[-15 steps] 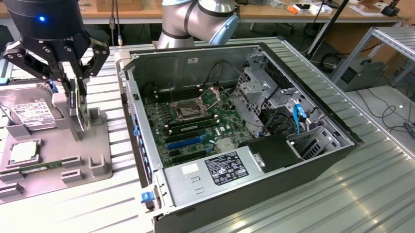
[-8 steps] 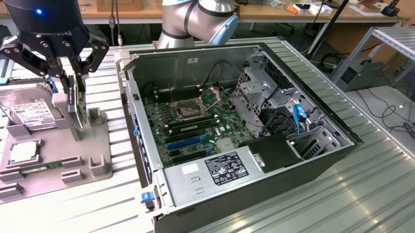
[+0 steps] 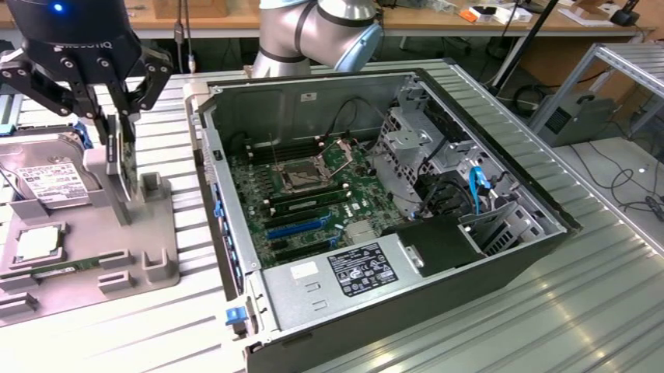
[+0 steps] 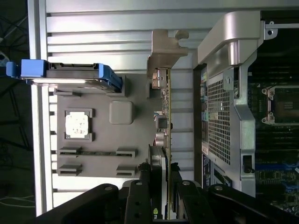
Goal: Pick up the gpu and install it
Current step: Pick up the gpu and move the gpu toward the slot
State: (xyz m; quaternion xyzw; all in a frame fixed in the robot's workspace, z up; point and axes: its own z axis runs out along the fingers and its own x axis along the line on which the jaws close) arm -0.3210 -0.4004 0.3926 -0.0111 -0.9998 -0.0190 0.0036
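At the exterior view's left, the silver hard drive [image 3: 47, 183] leans in its cradle on the grey fixture tray [image 3: 155, 225]. A processor [image 3: 36, 245] and a slim memory stick [image 3: 52, 268] lie flat in pockets nearer the camera.

Just to the right of these, the gpu [image 4: 167, 107] hangs in the gripper above the tray. Its pale metal bracket [image 4: 163, 51] is at the end away from the tool [image 4: 160, 184]. The tool reaches down from above, its jaws mostly closed, one on each face of the card. As far as the wrist view shows, the pads pinch the card near its non-bracket end. The card looks clear of its slot, so the pick appears gripped and already raised.

To do this step well, any further lift should probably go straight up, with no twist. An off-centre hold on a long, thin board may let the bracket end sag or catch on the tray posts. The grip should bear on the solid black block of the card, not on small parts along the board.

Further right, the open computer case [image 3: 498, 256] lies on the ribbed metal counter [image 3: 581, 311]. Its blue expansion slots [image 3: 295, 229] are exposed on the motherboard, well apart from the card.
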